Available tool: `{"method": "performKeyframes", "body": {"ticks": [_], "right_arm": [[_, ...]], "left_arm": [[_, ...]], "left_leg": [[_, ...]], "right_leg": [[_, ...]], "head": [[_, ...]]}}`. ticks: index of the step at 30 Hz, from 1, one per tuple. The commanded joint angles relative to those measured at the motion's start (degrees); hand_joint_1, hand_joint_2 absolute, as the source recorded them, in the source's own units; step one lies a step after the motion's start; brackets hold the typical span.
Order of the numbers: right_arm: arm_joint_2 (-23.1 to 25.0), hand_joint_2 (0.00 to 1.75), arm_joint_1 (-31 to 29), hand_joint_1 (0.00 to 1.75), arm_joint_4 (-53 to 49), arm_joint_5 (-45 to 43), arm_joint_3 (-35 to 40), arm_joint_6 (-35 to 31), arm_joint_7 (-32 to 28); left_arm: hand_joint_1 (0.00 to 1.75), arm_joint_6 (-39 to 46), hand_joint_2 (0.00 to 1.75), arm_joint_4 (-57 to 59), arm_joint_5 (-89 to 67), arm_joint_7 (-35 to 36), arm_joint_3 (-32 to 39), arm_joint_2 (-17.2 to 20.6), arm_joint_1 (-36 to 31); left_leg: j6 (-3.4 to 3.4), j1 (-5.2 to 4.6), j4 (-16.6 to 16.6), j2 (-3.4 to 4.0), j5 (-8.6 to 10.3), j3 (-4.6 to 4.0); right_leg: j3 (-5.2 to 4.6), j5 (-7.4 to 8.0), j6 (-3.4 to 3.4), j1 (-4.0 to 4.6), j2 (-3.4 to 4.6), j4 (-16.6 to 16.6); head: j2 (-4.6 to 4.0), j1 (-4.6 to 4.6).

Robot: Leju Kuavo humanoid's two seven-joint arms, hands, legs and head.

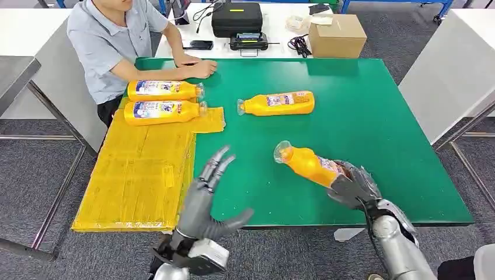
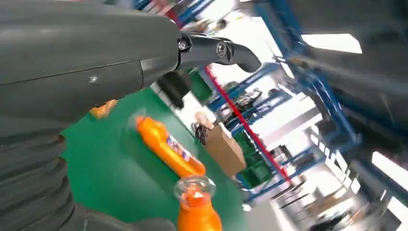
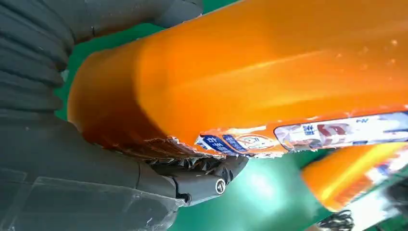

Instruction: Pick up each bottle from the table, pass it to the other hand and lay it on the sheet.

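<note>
My right hand (image 1: 354, 185) grips the base of an orange bottle (image 1: 307, 164), raised above the green table (image 1: 379, 134) with its clear cap toward my left. Up close the same held bottle (image 3: 250, 72) has a torn label. My left hand (image 1: 207, 195) is open over the table's near edge, fingers spread, a short way left of that bottle. The held bottle's cap (image 2: 195, 192) appears in the left wrist view. A second orange bottle (image 1: 276, 104) lies on the table further back. Two more bottles (image 1: 165, 90) (image 1: 163, 112) lie on the yellow sheet (image 1: 140, 169).
A person (image 1: 117, 41) sits at the far left corner with a hand (image 1: 201, 69) resting on the table. Behind stand a black case (image 1: 236, 18) and a cardboard box (image 1: 337, 36) on a white table. A grey panel (image 1: 449, 76) flanks the right side.
</note>
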Motion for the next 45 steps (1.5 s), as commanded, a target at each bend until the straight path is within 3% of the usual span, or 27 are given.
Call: {"method": "performKeyframes", "body": {"ticks": [1, 6, 22, 45], "right_arm": [[11.67, 1.75, 4.86, 1.75, -16.99, -6.75, 7.23, 0.4, 1.94], [10.38, 1.75, 2.22, 1.75, -12.3, -8.99, 12.83, 1.46, 0.18], [13.27, 1.75, -4.17, 1.75, -3.55, -9.34, 18.06, 1.59, 0.71], [13.49, 1.75, -4.25, 1.75, -1.9, -9.06, 24.08, -0.21, -0.24]], "left_arm": [[0.0, -10.08, 1.75, 16.53, 27.67, 5.03, 6.17, -3.85, -3.46], [0.0, -13.45, 1.75, 24.76, 32.45, 2.87, 2.61, -1.87, -5.29], [0.0, -14.0, 1.75, 24.67, 32.58, 5.12, 0.46, -3.35, -11.05], [0.0, -11.92, 1.75, 25.37, 38.3, 3.41, 0.54, -4.5, -13.55]], "left_leg": [[-0.31, 0.2, -0.03, 0.29, -0.07, 0.06], [-0.16, 0.05, -0.13, 0.05, 0.08, -0.16], [-0.14, 0.0, 0.0, -0.08, 0.09, -0.67], [-0.16, 0.04, 0.02, -0.2, 0.08, -0.69]], "right_leg": [[-0.04, 0.01, -0.35, 0.21, 0.23, -0.03], [-0.21, 0.03, -0.12, 0.05, 0.08, -0.04], [-0.62, 0.04, -0.11, 0.0, 0.03, 0.06], [-0.58, -0.01, -0.12, 0.04, -0.09, 0.06]], "head": [[0.0, -0.02], [0.0, -0.09], [0.0, -0.07], [0.0, -0.04]]}}
